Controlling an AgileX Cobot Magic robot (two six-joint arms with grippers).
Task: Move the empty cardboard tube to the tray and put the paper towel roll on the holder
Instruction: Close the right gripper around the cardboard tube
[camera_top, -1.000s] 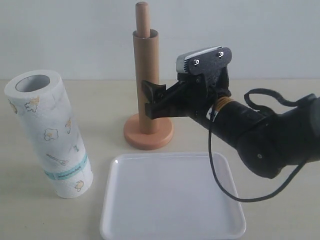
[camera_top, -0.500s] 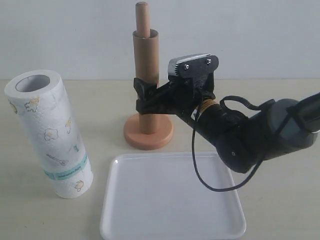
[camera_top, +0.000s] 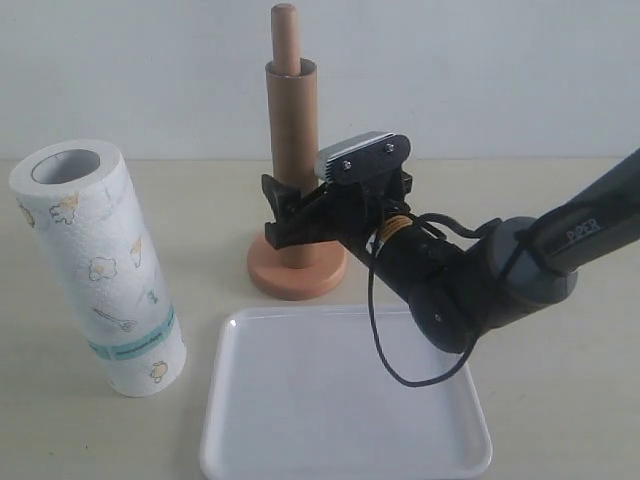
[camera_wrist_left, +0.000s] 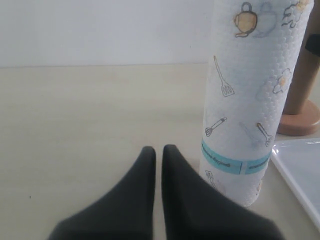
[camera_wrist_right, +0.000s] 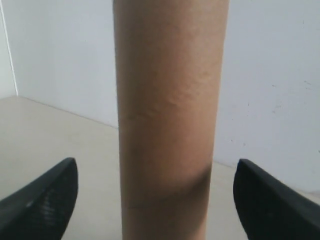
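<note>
The empty cardboard tube (camera_top: 291, 120) stands upright, sleeved over the pole of the holder (camera_top: 300, 282), at about 12 o'clock from the tray (camera_top: 240, 440). Its long axis is vertical, so I judge it has to come off straight up. The right gripper (camera_top: 275, 212) is by far the nearer. Its arm reaches in low and nearly level from 4 o'clock, and its fingers (camera_wrist_right: 45, 200) are spread wide on either side of the tube's lower half, with clear gaps showing in the wrist view, so nothing is clamped yet. The paper towel roll (camera_top: 100, 270) stands on end at 9 o'clock from the tray. The left gripper (camera_wrist_left: 159, 150) is well back from it with its fingers drawn almost together, holding nothing.
</note>
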